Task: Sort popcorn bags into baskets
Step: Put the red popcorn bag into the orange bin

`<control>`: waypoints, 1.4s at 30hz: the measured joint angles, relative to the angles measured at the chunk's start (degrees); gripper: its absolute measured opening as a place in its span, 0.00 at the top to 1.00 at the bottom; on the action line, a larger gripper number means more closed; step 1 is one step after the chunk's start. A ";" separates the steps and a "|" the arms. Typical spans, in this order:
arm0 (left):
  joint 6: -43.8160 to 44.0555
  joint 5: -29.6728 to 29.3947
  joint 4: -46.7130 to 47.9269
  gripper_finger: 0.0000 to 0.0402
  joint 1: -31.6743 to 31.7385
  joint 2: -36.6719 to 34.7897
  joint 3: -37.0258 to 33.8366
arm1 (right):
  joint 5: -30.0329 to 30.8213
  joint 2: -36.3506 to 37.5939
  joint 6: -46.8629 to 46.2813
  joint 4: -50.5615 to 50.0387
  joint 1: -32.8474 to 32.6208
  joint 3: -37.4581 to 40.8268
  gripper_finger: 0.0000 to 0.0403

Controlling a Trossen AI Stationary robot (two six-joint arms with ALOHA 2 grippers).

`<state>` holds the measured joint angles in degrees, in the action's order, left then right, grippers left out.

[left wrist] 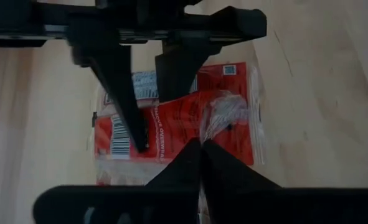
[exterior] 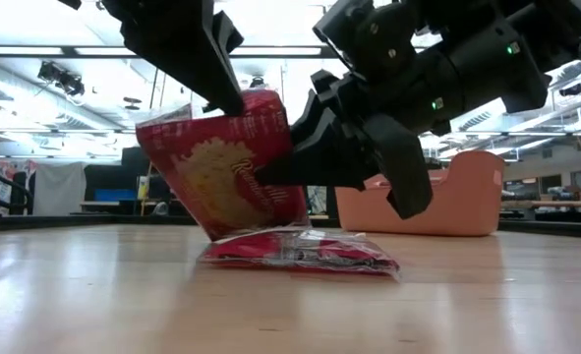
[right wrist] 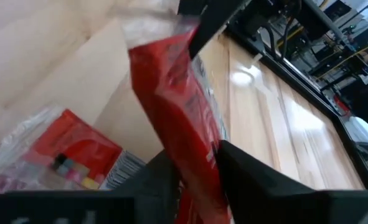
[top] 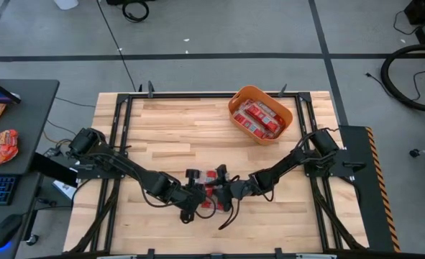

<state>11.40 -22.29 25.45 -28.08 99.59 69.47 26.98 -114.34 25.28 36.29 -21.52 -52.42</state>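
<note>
A red popcorn bag [exterior: 221, 167] stands tilted on edge over the table's near middle, held by both grippers. My left gripper [exterior: 233, 98] comes from above and is shut on its top edge. My right gripper [exterior: 292, 167] comes from the right and is shut on its side. A second red bag [exterior: 300, 251] lies flat on the table under it and also shows in the right wrist view [right wrist: 71, 149]. The orange basket [top: 235, 101] stands at the far right with several red bags inside. In the high view the grippers meet, left [top: 198, 191] and right [top: 230, 188]. My left gripper pinches the held bag's upper edge [exterior: 246, 98] between its shut fingers, pointing down from above; crinkled clear film [left wrist: 220, 115] shows just past the fingertips. The bag hangs tilted below the fingers. My right gripper pinches the same bag across its thickness, one finger on each face, on the edge toward the table's right [right wrist: 193, 149]. The fingers come in about level from the right. The bag stands tilted, its lower corner [exterior: 219, 231] down by the flat bag; whether they touch I cannot tell.
Black frame rails [top: 119, 122] run along the wooden table's sides. A dark side table on the left holds a puffy orange-red snack pouch [top: 2, 147]. Bare wood lies between the grippers and the basket.
</note>
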 joint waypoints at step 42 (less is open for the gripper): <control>9.61 -2.16 11.21 0.62 0.62 -2.86 -0.11 | 28.22 33.03 -30.02 -68.14 20.18 -6.38 0.94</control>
<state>21.01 -24.46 36.65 -27.46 96.73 69.36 55.20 -81.31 -4.74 -31.85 -1.34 -58.80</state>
